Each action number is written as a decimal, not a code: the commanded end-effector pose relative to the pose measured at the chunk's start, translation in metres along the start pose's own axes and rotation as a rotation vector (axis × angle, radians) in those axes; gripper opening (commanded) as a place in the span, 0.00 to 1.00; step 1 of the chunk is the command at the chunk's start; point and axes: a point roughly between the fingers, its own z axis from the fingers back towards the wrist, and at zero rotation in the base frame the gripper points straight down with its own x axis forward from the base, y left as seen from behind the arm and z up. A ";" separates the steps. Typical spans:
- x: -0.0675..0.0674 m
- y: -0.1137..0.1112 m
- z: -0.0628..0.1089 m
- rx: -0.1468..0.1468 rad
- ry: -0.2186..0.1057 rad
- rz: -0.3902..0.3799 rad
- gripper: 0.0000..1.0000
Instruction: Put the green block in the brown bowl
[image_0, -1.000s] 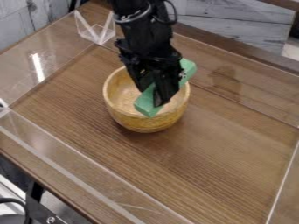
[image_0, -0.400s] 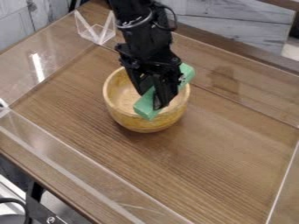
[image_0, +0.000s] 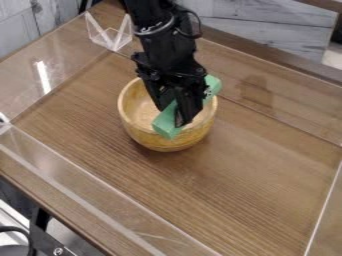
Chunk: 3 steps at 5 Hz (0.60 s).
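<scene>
While the table (image_0: 254, 190) spreads wide under the gripper (image_0: 175, 103), w/ wood-grain top and a clear glossy rim, the brown bowl (image_0: 142, 132) sits directly below it: round, thick-walled, pale wood. Gripper is clamped on the green block (image_0: 171, 122), a flat matte bar tilted, lower end above the bowl, upper end jutting past the gripper's side. Prob. light, stiff, not fragile; best held mid-length across the narrow width, as it's long & could pivot.

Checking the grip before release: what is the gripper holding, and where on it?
The gripper holds the green block around its middle, tilted over the bowl.
</scene>
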 end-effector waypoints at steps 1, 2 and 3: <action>0.013 0.004 0.013 0.021 -0.052 -0.002 0.00; 0.015 0.006 0.013 0.023 -0.052 0.003 0.00; 0.017 0.007 0.012 0.025 -0.052 0.007 0.00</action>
